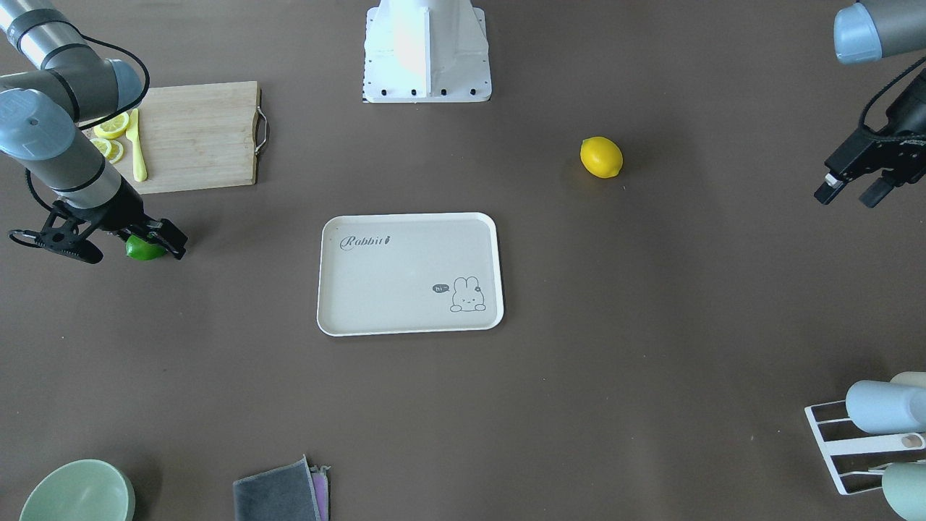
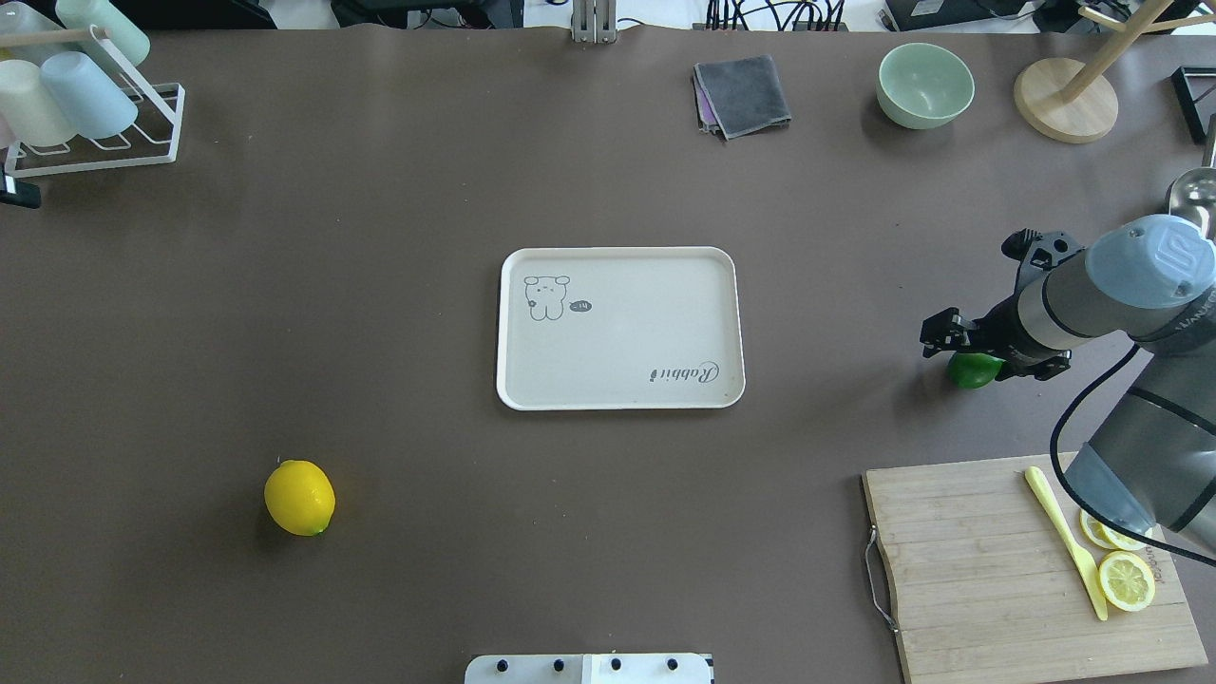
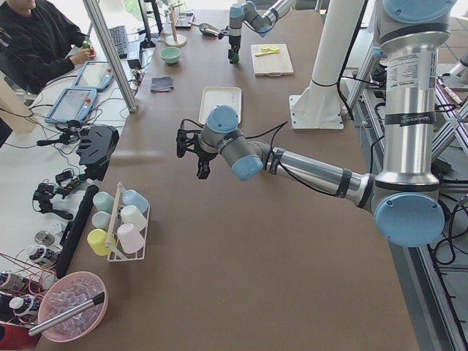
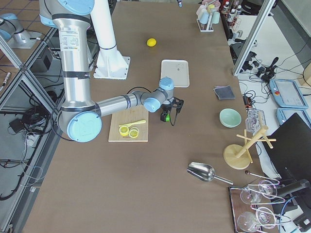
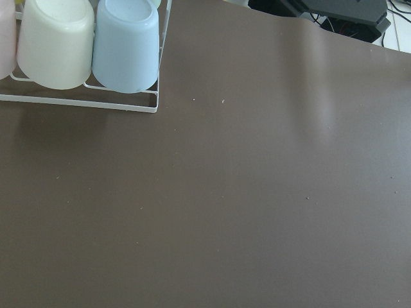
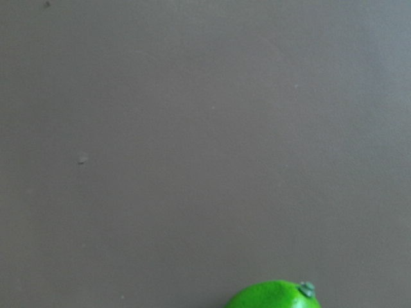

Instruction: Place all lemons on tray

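1. Green lemon (image 6: 270, 296) peeks in at the bottom edge of the right wrist view. Overhead it sits at right-centre, under the right hand (image 2: 964, 353). That hand's fingers bracket it, but I cannot tell whether they pinch.
2. Tray (image 2: 617, 323) lies centre-frame overhead, directly left of that lemon and well apart, with nothing on it.
3. Yellow lemon (image 2: 299, 497) rests on the tabletop (image 2: 380, 285) at lower left overhead. It is probably for the left hand (image 1: 848, 197), spread and empty at the front view's right edge.

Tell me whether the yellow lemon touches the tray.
Apart. The overhead view shows table between the yellow lemon and the tray.
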Tool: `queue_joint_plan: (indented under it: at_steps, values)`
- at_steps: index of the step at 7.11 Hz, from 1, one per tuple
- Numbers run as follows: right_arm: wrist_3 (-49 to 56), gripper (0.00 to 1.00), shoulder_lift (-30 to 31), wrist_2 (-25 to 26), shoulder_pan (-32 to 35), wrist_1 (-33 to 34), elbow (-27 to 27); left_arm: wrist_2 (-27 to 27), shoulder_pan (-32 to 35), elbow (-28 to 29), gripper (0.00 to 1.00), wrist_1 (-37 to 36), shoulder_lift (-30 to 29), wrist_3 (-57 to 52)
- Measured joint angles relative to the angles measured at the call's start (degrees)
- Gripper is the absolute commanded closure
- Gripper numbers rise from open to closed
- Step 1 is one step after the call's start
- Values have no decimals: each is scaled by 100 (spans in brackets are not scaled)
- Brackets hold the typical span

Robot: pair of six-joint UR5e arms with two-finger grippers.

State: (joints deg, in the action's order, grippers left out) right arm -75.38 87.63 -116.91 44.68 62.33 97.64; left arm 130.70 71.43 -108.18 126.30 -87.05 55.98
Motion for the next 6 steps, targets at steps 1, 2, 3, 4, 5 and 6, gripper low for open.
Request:
queue_joint_plan:
  at_steps: [1, 2, 3, 4, 5, 6]
  values:
    - [-2, 60, 87, 20, -37, -6, 89, 1, -9, -10, 2, 0, 2, 12]
    - [-5, 100, 198, 30, -54, -9, 214, 7, -12, -24, 2, 0, 3, 16]
    - [-6, 100, 279, 37, -63, -9, 313, 22, -14, -43, 2, 0, 4, 18]
    - [-5, 100, 315, 42, -68, -5, 351, 44, -15, -65, 2, 0, 6, 18]
    - [-4, 100, 321, 43, -71, -2, 369, 54, -15, -84, 2, 0, 8, 20]
    - [-5, 100, 313, 23, -64, 10, 439, 58, -15, -95, 2, 0, 6, 22]
